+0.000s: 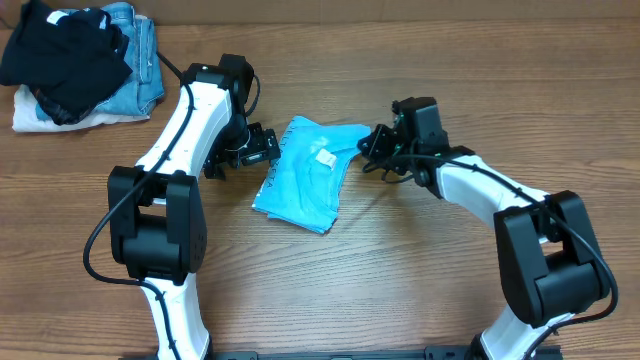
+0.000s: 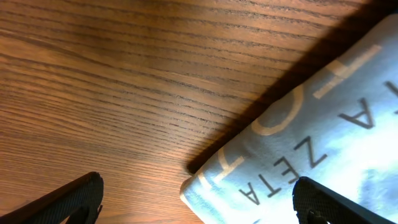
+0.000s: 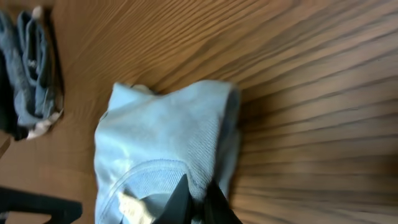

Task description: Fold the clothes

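The clothes [image 1: 305,175], a sky-blue T-shirt, lie partly folded in the middle of the table with a white neck label facing up. My right gripper [image 1: 368,145] is at the shirt's right upper edge. In the right wrist view its jaws [image 3: 199,196] are shut on the ribbed collar fabric of the shirt [image 3: 161,124]. My left gripper [image 1: 262,150] is at the shirt's left upper edge. In the left wrist view it [image 2: 199,208] stands wide open, straddling a folded corner of the shirt [image 2: 311,124] that bears printed letters. One finger [image 2: 74,199] is over bare wood and the other finger [image 2: 323,199] is over the cloth.
A black garment [image 1: 70,55] lies on blue jeans [image 1: 142,50] and a white cloth [image 1: 40,118] at the table's far left corner. The same pile [image 3: 31,68] shows at the left edge of the right wrist view. Wooden tabletop [image 1: 400,260] surrounds the shirt.
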`<act>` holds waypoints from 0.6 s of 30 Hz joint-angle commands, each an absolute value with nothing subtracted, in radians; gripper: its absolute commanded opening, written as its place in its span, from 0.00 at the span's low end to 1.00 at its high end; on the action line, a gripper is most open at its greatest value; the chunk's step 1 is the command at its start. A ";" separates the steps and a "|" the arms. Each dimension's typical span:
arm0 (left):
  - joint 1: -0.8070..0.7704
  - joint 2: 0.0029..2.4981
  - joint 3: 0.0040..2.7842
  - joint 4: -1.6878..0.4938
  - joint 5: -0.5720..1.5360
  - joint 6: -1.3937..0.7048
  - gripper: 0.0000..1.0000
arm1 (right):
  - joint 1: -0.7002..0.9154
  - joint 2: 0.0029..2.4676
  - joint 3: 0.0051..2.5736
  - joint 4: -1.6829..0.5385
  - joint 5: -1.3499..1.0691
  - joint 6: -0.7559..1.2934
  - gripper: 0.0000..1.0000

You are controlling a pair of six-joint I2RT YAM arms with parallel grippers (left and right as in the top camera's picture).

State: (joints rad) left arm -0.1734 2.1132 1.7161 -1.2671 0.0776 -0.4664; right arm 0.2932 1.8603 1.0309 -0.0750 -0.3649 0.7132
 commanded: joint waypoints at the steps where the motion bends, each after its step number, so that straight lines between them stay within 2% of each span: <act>1: -0.178 2.112 1.709 -1.263 0.086 -0.479 1.00 | 0.272 1.867 1.043 -0.090 -0.318 0.707 0.04; 4: -0.178 2.112 1.709 -1.260 0.086 -0.479 1.00 | 0.267 1.867 1.053 -0.120 -0.292 0.699 0.06; 5: -0.178 2.112 1.709 -1.259 0.086 -0.479 1.00 | 0.267 1.867 1.058 -0.131 -0.288 0.699 0.10; 6: -0.178 2.112 1.709 -1.259 0.086 -0.479 1.00 | 0.267 1.867 1.065 -0.141 -0.288 0.686 0.28; 7: -0.178 2.112 1.709 -1.259 0.086 -0.479 1.00 | 0.267 1.867 1.070 -0.151 -0.286 0.677 0.40; 12: -0.178 2.112 1.709 -1.260 0.086 -0.467 1.00 | 0.266 1.867 1.117 -0.299 -0.151 0.686 0.39; 15: -0.178 2.112 1.709 -1.260 0.086 -0.467 1.00 | 0.262 1.856 1.223 -0.485 -0.159 0.685 0.29; 18: -0.178 2.112 1.709 -1.258 0.085 -0.468 1.00 | 0.270 1.832 1.345 -0.656 -0.158 0.684 0.25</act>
